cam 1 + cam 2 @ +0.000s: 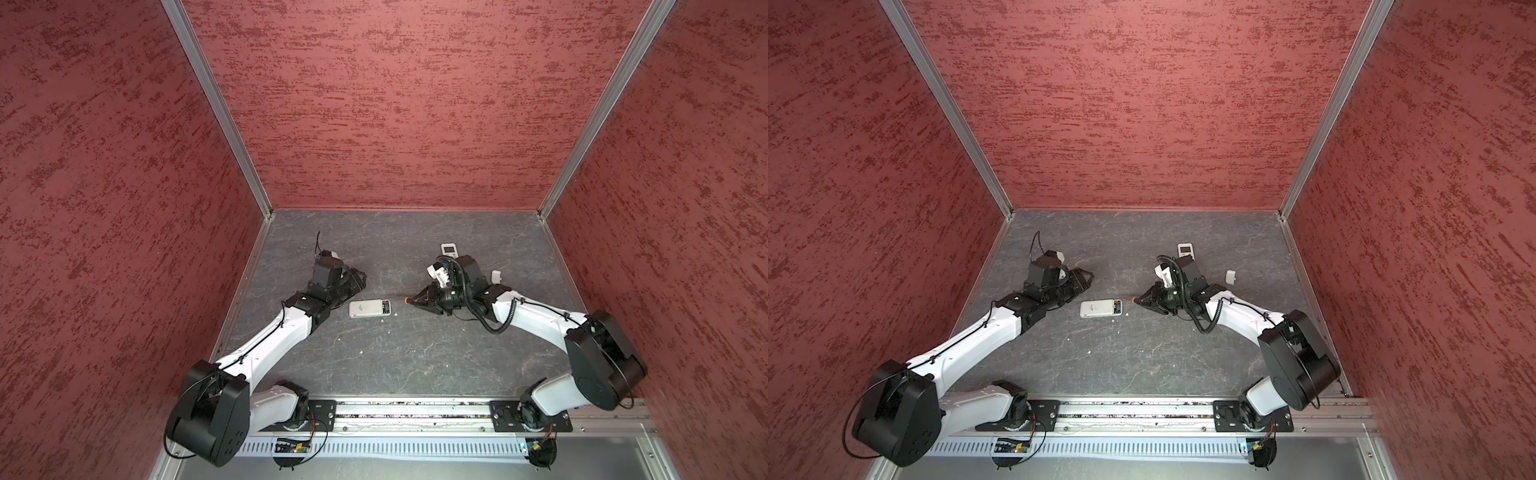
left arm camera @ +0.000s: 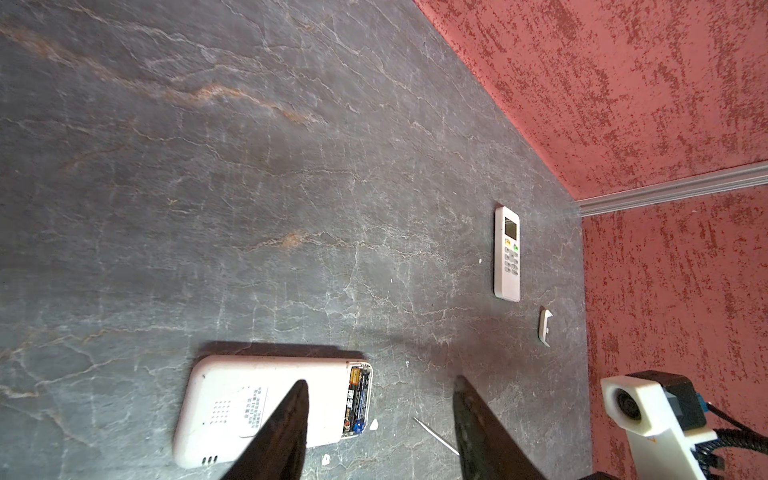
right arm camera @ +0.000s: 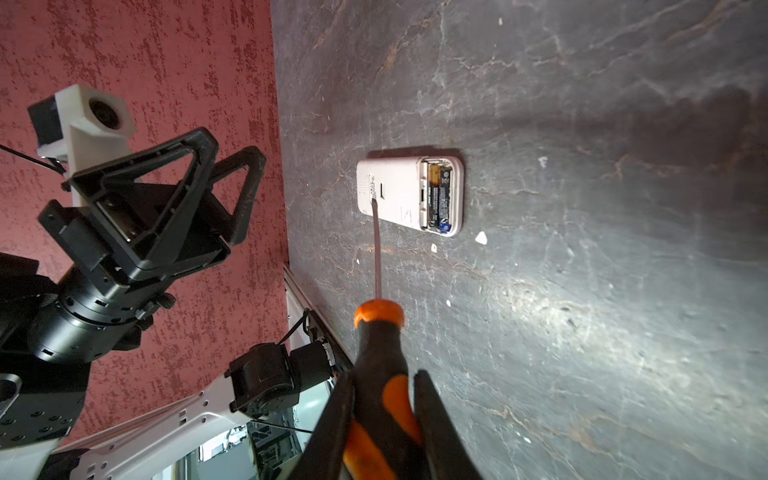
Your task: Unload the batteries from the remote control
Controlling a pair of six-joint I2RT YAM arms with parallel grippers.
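1. A white rectangular plastic remote control (image 1: 368, 309) (image 1: 1098, 309) lies back-up on the grey stone-patterned desk (image 1: 415, 361), roughly midway between the two arms in both top views.
2. The battery bay, at the end of the remote facing the right arm, is uncovered. The two slim dark batteries with gold-brown ends (image 3: 440, 195) (image 2: 356, 405) sit side by side inside it.
3. The left jaws stand apart and hold nothing. In both top views they are just past the remote's far long edge, clear of it. In the left wrist view their dark fingers (image 2: 291, 415) frame the remote's open end.
4. The right jaws are clamped on the handle of an orange-and-black screwdriver (image 3: 380, 345) (image 1: 409, 299). Its thin metal shaft points at the remote.
5. In the left wrist view the shaft's tip stops just short of the remote's open end, with a few small white chips (image 2: 374, 424) (image 3: 481, 237) on the desk nearby.
6. A second white remote with a small screen (image 1: 449, 249) (image 2: 507, 253) lies face-up farther back, by the right arm's wrist.
7. A small white rectangular cover (image 1: 496, 275) (image 2: 544, 326) lies near that second remote, apart from it.
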